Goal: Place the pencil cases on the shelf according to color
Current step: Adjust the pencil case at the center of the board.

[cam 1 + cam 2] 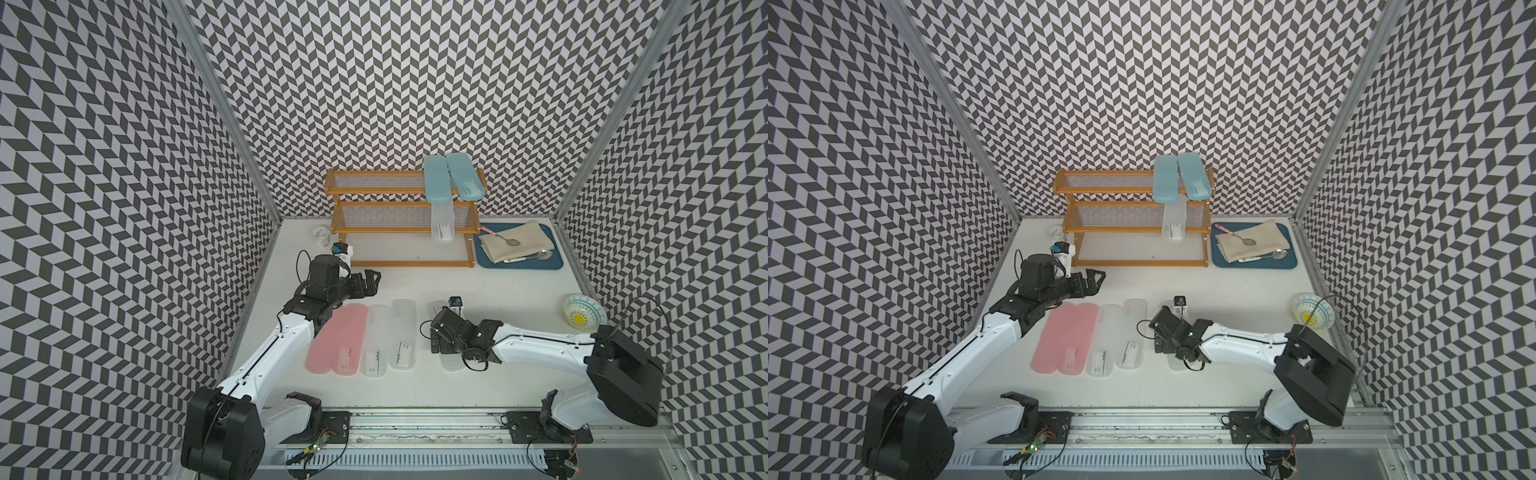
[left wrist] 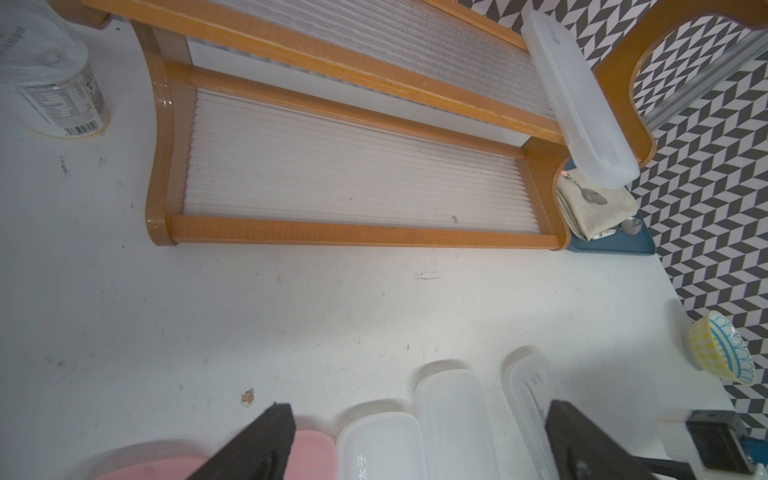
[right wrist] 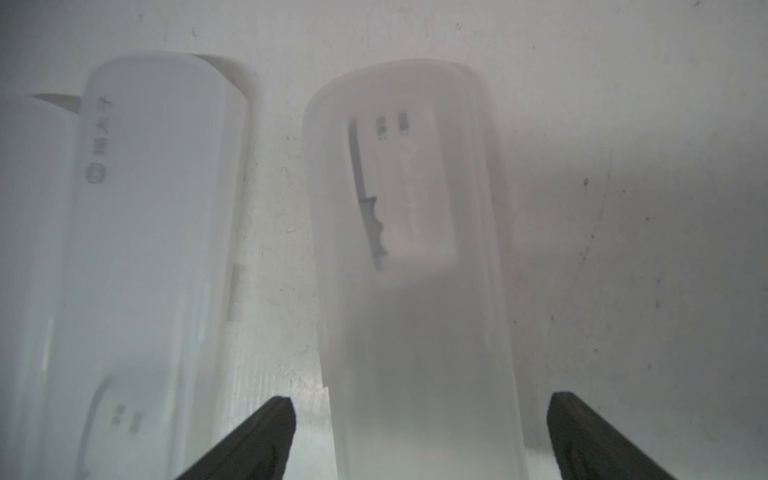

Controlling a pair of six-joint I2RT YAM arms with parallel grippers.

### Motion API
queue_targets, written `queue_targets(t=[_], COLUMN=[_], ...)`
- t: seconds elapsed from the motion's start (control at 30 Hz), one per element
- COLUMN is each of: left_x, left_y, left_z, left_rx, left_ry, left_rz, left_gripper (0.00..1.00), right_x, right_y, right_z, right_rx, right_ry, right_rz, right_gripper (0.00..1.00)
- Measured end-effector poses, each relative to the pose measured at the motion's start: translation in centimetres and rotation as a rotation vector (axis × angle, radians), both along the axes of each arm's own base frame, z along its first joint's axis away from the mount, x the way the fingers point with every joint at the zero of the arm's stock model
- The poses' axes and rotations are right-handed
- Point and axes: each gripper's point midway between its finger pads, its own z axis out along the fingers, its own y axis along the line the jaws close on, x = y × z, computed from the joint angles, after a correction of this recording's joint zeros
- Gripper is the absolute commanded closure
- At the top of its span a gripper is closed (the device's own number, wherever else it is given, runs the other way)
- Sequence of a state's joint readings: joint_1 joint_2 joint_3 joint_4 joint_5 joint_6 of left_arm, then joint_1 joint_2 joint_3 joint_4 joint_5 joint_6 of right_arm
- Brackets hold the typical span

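Observation:
The shelf (image 1: 399, 262) stands at the back, with two light blue pencil cases (image 1: 436, 178) on its top tier and one clear case (image 1: 441, 222) on the middle tier. On the table lie two pink cases (image 1: 349, 338) and two clear ones (image 1: 376, 340) side by side. A third clear case (image 3: 415, 291) lies apart to their right. My right gripper (image 3: 419, 415) is open, straddling it with gaps on both sides; it is also seen from above (image 1: 435, 338). My left gripper (image 2: 415, 419) hangs open and empty over the far ends of the row, in front of the shelf (image 2: 357, 237).
A dark blue tray (image 1: 484, 261) with a beige cloth and spoons sits right of the shelf. A patterned bowl (image 1: 582, 318) stands near the right wall. A clear plastic cup (image 1: 321, 237) stands left of the shelf. Patterned walls enclose three sides.

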State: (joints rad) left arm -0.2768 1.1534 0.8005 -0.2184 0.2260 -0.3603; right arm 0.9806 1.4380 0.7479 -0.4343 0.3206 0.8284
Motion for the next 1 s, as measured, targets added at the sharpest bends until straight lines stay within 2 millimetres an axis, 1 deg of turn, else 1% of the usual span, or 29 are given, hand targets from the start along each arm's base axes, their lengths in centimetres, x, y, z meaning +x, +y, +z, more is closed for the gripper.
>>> queue_targets(t=[0.07, 0.13, 0.3, 0.4, 0.53, 0.7, 1.0], left_x=[0.0, 0.0, 0.0, 0.0, 0.0, 0.0, 0.0], left_y=[0.0, 0.0, 0.1, 0.1, 0.1, 0.0, 0.2], left_z=[0.3, 0.5, 0.5, 0.5, 0.5, 0.5, 0.8], left_rx=[-0.005, -0.008, -0.012, -0.013, -0.013, -0.017, -0.021], left_ry=[-0.007, -0.013, -0.014, -0.015, -0.015, -0.013, -0.021], left_rz=[-0.001, -0.004, -0.004, -0.004, -0.004, -0.010, -0.006], left_gripper=[0.00, 0.00, 0.00, 0.00, 0.00, 0.01, 0.00], right_x=[-1.1, -2.6, -6.5, -7.9, -8.4, -8.1, -7.7], right_y=[-0.4, -0.7, -1.7, -1.9, -1.6, -1.3, -1.0], right_z=[0.5, 0.4, -2.1, -2.9, -3.0, -3.1, -3.4], right_rx=[0.033, 0.054, 0.029, 0.011, 0.011, 0.004, -0.030], right_ry=[-0.006, 0.005, 0.080, 0.102, 0.099, 0.085, 0.058], right_rz=[0.017, 0.044, 0.103, 0.119, 0.120, 0.105, 0.100], right_gripper=[0.00, 0.00, 0.00, 0.00, 0.01, 0.02, 0.12])
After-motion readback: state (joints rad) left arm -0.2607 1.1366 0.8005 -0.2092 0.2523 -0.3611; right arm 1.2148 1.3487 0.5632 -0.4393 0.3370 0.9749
